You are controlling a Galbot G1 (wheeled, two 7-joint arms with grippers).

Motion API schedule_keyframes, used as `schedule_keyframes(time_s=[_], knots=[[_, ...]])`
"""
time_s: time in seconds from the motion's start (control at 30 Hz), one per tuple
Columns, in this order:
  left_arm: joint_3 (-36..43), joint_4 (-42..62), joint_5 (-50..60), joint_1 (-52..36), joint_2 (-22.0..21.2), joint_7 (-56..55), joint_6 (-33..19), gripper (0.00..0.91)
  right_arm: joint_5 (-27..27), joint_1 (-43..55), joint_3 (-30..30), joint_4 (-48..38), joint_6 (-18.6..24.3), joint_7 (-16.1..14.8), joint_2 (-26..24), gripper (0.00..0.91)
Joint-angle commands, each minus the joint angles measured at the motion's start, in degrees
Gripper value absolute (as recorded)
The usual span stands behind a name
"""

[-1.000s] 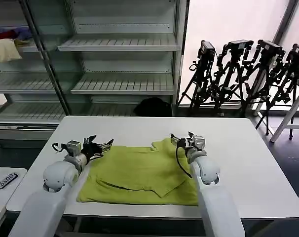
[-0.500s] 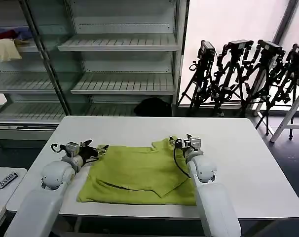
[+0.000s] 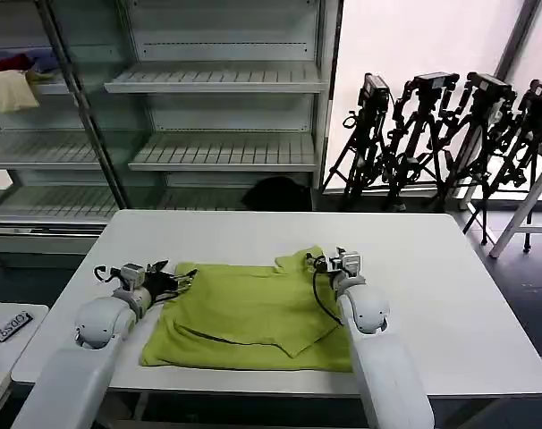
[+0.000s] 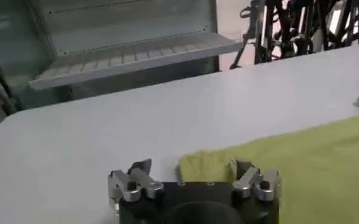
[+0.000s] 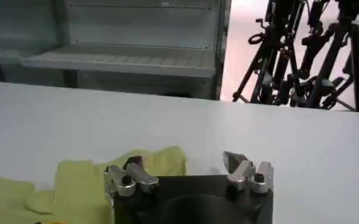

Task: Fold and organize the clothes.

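Lying across the near middle of the white table [image 3: 450,268]: the T-shirt [image 3: 253,313], partly folded, one flap creased over its centre and a bunched sleeve or collar sticking up at the far right corner. Flanking it, both arms reaching forward from the near edge. Sitting low at the shirt's far left corner, the left gripper [image 3: 175,281], fingers spread apart, the yellow corner [image 4: 205,165] resting between them but not yet pinched. Sitting at the far right corner, the right gripper [image 3: 334,262], fingers likewise spread wide, one finger over the bunched cloth [image 5: 149,161], the other over bare table.

Probably lining up a two-corner pinch for the next fold. Risking, on the right, closing on only a thin edge of the bunch and letting it slip on the lift. Risking, on the left, catching one layer only, dragging the shirt askew and undoing the crease. Risking too an uneven pull, with the two corners gripped at different depths.
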Motion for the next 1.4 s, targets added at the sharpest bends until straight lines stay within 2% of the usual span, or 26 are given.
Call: schedule_keyframes(time_s=[0.03,0.17,0.23,0.27,0.3,0.37,0.4,0.43,0.47,0.5,0.53,0.6,0.63,0.97,1.17,1.27,1.4], knots=[[0.1,0.4,0.2,0.1,-0.4,0.1,0.0,0.816,-1.1,0.0,-0.3,-0.3,0.0,-0.3,0.1,0.554],[0.0,0.6,0.2,0.1,-0.5,0.1,0.0,0.796,-1.6,-0.2,-0.3,-0.8,0.0,-0.8,0.2,0.494],[0.1,0.7,0.2,0.1,-0.6,0.1,0.0,0.786,-1.8,-0.4,-0.4,-0.8,0.0,-1.2,0.1,0.433],[0.0,0.7,0.2,0.2,-0.7,0.1,0.0,0.776,-2.0,-0.6,-0.5,-0.8,0.0,-1.4,0.1,0.333],[0.0,0.7,0.2,0.2,-0.7,0.1,0.0,0.776,-2.0,-0.6,-0.5,-0.8,0.0,-1.5,0.1,0.292],[0.0,0.6,0.2,0.2,-0.8,0.1,0.0,0.715,-2.1,-0.7,-0.6,-0.9,0.0,-1.6,0.1,0.252],[0.0,0.6,0.2,0.2,-0.8,0.1,0.0,0.665,-2.3,-0.8,-0.8,-0.8,0.0,-1.8,0.1,0.151],[0.0,0.6,0.2,0.2,-0.9,0.2,0.0,0.645,-2.7,-0.8,-1.0,-0.8,0.0,-1.9,0.0,0.111],[0.0,0.6,0.2,0.3,-1.0,0.2,0.0,0.574,-2.8,-0.8,-1.1,-0.8,-0.1,-2.0,0.0,0.0],[-0.1,0.6,0.2,0.3,-1.0,0.2,0.0,0.524,-2.7,-0.9,-1.1,-0.7,-0.1,-2.0,0.1,0.0],[-0.1,0.6,0.2,0.3,-1.0,0.2,0.0,0.232,-2.8,-1.0,-1.1,-0.8,0.0,-1.8,0.2,0.0],[0.0,0.5,0.2,0.4,-1.0,0.4,0.0,0.05,-2.8,-1.0,-1.0,-0.7,0.0,-1.8,0.3,0.0],[-0.1,0.5,0.2,0.4,-1.0,0.5,0.0,0.01,-2.7,-1.1,-1.0,-0.7,0.0,-1.8,0.3,0.0],[-0.3,0.3,-0.1,0.5,-1.0,1.7,0.0,0.01,-1.4,-1.3,-0.9,1.9,0.0,-1.9,-0.3,0.0],[-1.0,-0.3,-1.5,0.5,-1.5,0.9,-0.2,0.0,2.0,-1.7,-0.8,4.6,0.1,-0.8,-0.3,0.0],[-2.1,-1.6,-4.3,0.8,-1.6,0.1,-0.2,0.0,5.4,-2.2,-0.9,7.4,0.1,0.1,-0.7,0.0],[-2.9,-3.8,-5.6,1.3,-1.1,-0.1,-0.2,0.0,6.2,-3.3,-1.7,10.6,0.0,0.5,-1.6,0.0]])
